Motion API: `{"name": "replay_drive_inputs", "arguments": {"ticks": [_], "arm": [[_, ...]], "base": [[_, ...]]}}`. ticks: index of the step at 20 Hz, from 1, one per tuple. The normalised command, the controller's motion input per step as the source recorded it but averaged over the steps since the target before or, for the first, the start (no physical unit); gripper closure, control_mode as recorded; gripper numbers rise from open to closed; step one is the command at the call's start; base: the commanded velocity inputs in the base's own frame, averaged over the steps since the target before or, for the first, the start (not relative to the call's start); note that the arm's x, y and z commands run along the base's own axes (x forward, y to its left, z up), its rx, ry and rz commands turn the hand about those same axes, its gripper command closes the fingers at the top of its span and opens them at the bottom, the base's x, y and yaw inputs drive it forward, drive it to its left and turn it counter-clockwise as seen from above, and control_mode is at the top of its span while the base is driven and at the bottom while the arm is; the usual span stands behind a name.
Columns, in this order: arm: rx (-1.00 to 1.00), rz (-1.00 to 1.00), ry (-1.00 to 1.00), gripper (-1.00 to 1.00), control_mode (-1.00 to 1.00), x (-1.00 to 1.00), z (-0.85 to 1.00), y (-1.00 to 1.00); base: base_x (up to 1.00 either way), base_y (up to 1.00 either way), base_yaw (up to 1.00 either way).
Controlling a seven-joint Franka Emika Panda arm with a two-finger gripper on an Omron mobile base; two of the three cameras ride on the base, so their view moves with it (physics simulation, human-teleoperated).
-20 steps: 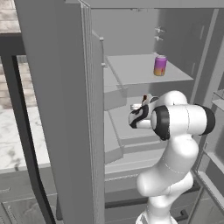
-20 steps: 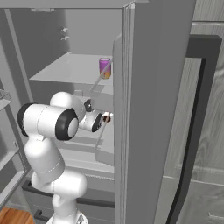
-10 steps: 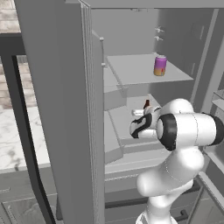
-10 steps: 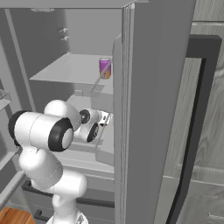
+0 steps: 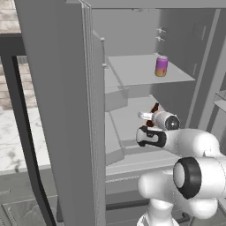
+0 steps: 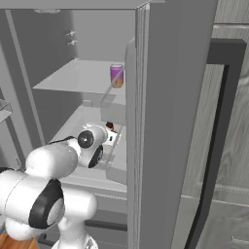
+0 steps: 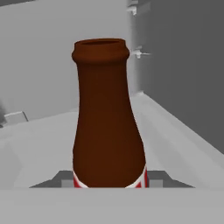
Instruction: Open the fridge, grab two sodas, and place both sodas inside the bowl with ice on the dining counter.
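Claw closed on a brown soda bottle (image 7: 108,118) on the fridge's (image 5: 62,110) lower shelf.
The claw (image 7: 109,183) gripped its base for lifting upright; the purple can (image 5: 161,66) stood on the shelf above.

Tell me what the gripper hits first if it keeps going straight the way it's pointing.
Nothing new: the brown bottle already sits between the gripper's fingers. Beyond it, probably the fridge's back wall.

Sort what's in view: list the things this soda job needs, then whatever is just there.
Job:
- fridge, door open
- purple-and-orange soda, upper shelf
- reddish-brown soda, bottle-shaped, lower shelf, between the jaws of the gripper

Just there:
- marble counter, left of the fridge
- dark frame, right of the fridge
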Motion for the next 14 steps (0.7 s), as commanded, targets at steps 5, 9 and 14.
{"name": "replay_drive_inputs", "arguments": {"ticks": [5, 9, 14], "arm": [[0.14, -0.09, 0.15, 1.00, -1.00, -0.56, 0.76, -0.01], [0.05, -0.12, 0.19, 1.00, -1.00, -0.50, 0.40, 0.00], [0.01, -0.11, 0.19, 1.00, -1.00, -0.51, 0.21, 0.00]], "base": [[0.00, 0.00, 0.00], [0.00, 0.00, 0.00], [0.00, 0.00, 0.00]]}}
